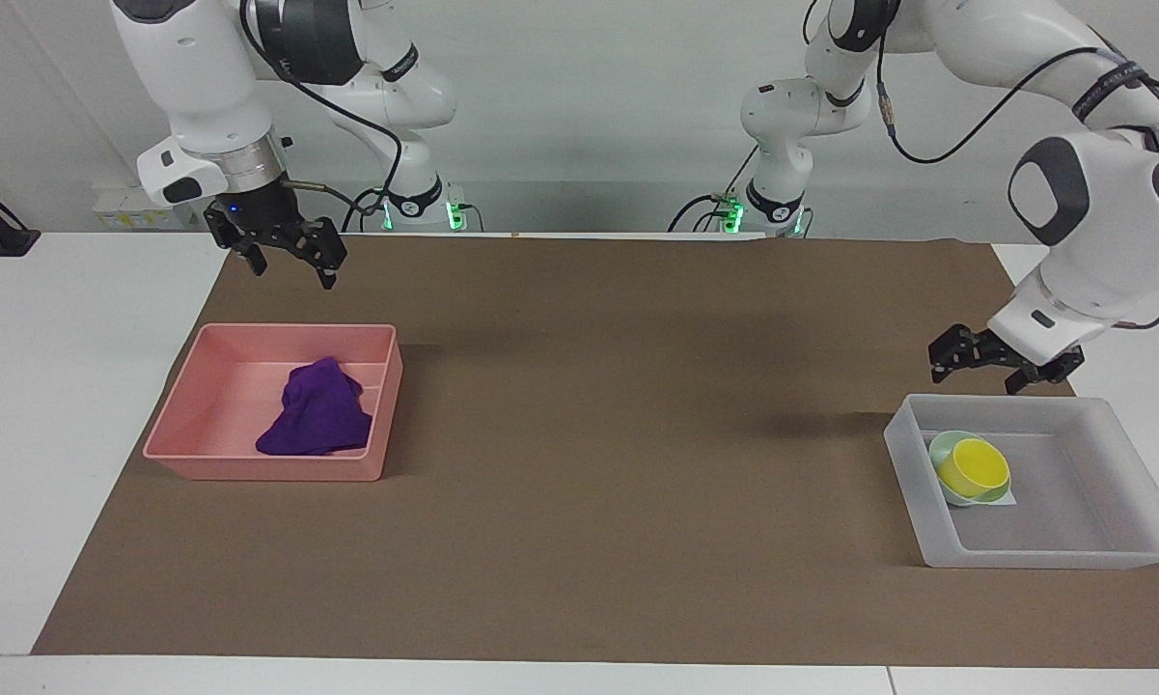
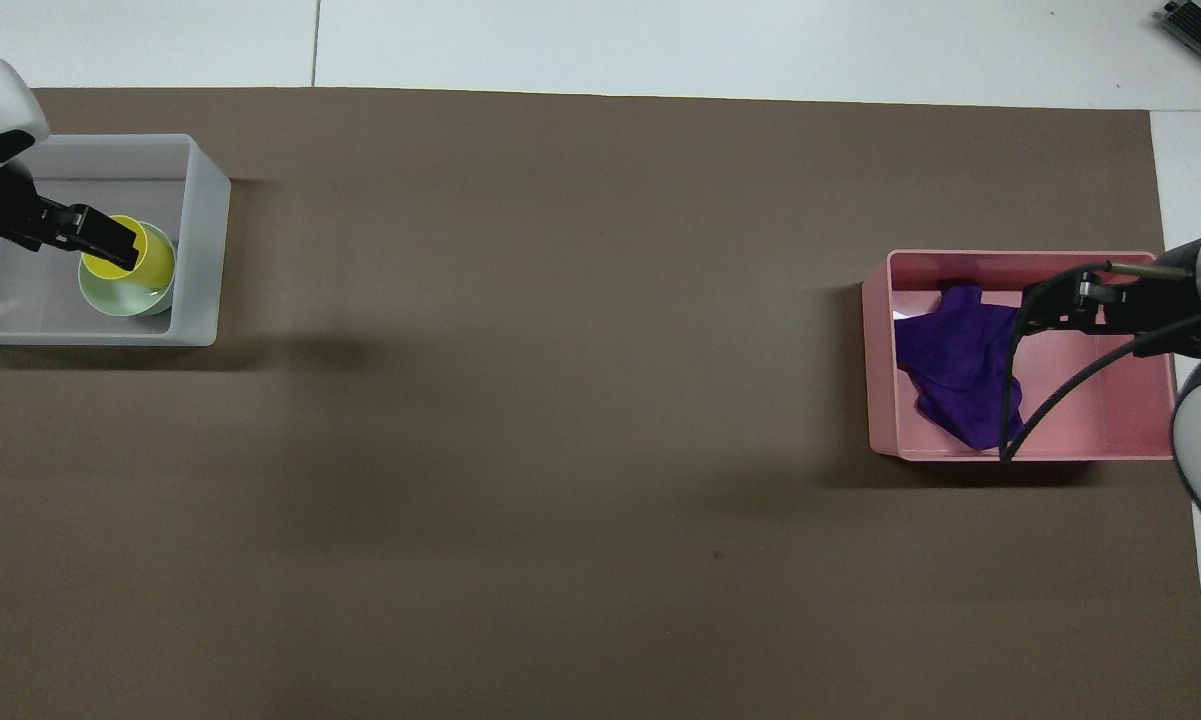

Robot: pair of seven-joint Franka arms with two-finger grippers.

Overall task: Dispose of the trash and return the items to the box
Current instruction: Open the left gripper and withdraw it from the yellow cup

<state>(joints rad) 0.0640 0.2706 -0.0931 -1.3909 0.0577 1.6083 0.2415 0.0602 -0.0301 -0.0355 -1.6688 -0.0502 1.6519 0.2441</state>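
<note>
Mat (image 1: 618,386) bare across the middle: open passage. Obstacles only at its ends: pink tray (image 1: 193,454) with rag (image 1: 317,413) at 9 o'clock facing; box (image 1: 1062,558) holding cup (image 1: 972,466) in bowl (image 1: 944,447) at 3 o'clock.
</note>
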